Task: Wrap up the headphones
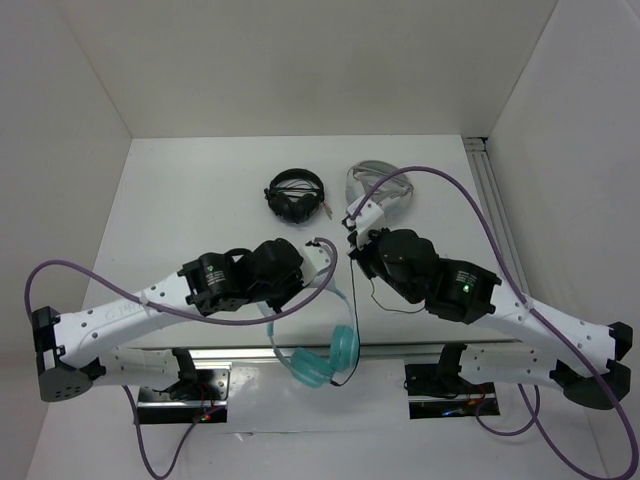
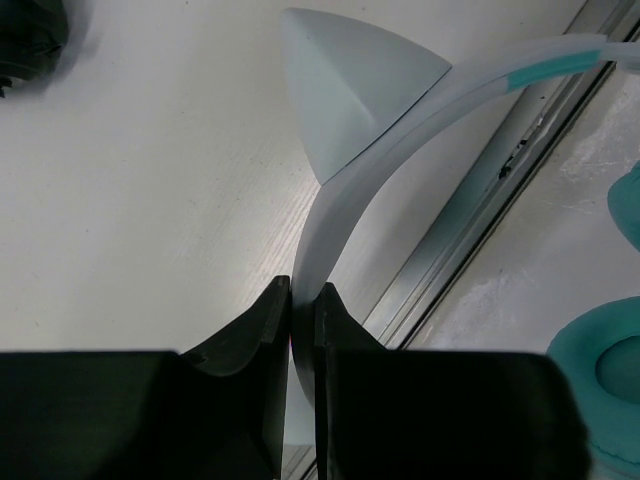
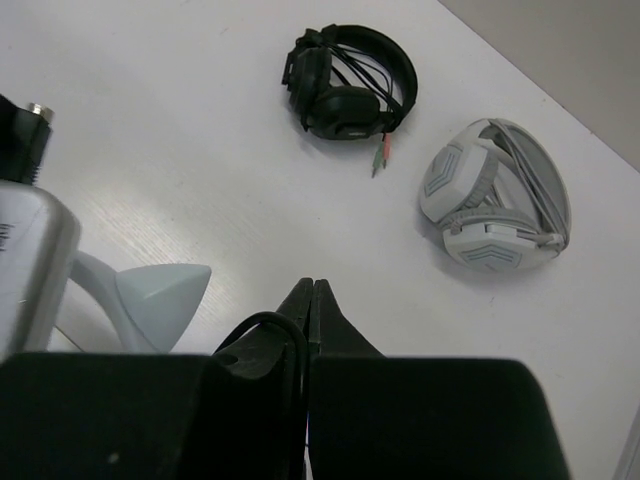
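Observation:
The headphones hang over the table's near edge, their teal ear cups (image 1: 343,346) low between the two arm bases. My left gripper (image 1: 332,268) is shut on the pale headband (image 2: 400,150), just below a cat-ear point (image 2: 350,90). Two teal cups show at the right of the left wrist view. My right gripper (image 1: 352,238) sits close beside the left one. It is shut on the thin black cable (image 3: 268,325), which loops into its jaws. The cable (image 1: 353,290) trails down toward the cups.
All-black headphones (image 1: 295,195) lie at the back middle of the white table (image 1: 200,200), and grey-white headphones (image 1: 380,185) lie to their right. Both also show in the right wrist view, the black pair (image 3: 345,85) and the grey-white pair (image 3: 495,200). A metal rail (image 2: 480,220) runs along the table's near edge.

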You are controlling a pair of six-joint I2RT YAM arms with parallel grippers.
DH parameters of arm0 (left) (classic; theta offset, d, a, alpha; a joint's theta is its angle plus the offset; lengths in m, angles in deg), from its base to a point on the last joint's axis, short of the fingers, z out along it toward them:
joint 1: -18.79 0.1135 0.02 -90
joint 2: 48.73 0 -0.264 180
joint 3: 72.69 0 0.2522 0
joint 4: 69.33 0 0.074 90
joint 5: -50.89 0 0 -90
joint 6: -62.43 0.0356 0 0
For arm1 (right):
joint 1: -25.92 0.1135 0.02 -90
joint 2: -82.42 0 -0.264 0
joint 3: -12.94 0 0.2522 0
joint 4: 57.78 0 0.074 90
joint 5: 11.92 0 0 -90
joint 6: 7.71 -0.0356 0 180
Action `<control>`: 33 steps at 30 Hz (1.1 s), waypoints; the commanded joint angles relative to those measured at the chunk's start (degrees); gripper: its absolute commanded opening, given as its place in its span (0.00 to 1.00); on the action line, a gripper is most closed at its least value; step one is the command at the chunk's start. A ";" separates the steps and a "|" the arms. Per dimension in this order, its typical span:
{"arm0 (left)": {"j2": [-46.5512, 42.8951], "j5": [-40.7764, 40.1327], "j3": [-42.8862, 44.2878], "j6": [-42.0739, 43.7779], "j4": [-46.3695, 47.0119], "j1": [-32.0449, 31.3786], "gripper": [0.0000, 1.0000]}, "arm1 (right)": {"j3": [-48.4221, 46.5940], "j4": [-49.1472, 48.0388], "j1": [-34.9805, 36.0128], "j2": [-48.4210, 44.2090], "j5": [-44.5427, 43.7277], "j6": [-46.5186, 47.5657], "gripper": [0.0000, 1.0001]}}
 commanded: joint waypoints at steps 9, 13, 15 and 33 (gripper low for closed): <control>9.62 -16.99 6.16 -9.91 -0.72 7.41 0.00 | -10.18 -4.05 -0.58 0.47 -4.02 -7.45 0.00; 10.17 -13.07 6.78 -8.88 -0.65 7.94 0.00 | -10.19 -4.05 -1.63 2.76 -7.80 -9.12 0.00; 8.77 -10.61 5.39 -7.47 1.19 6.37 0.00 | -10.19 -4.05 -4.00 3.81 -7.81 -9.12 0.00; -4.26 12.43 0.02 1.41 5.51 1.44 0.00 | -8.08 -5.73 -16.66 9.53 13.46 -8.07 0.00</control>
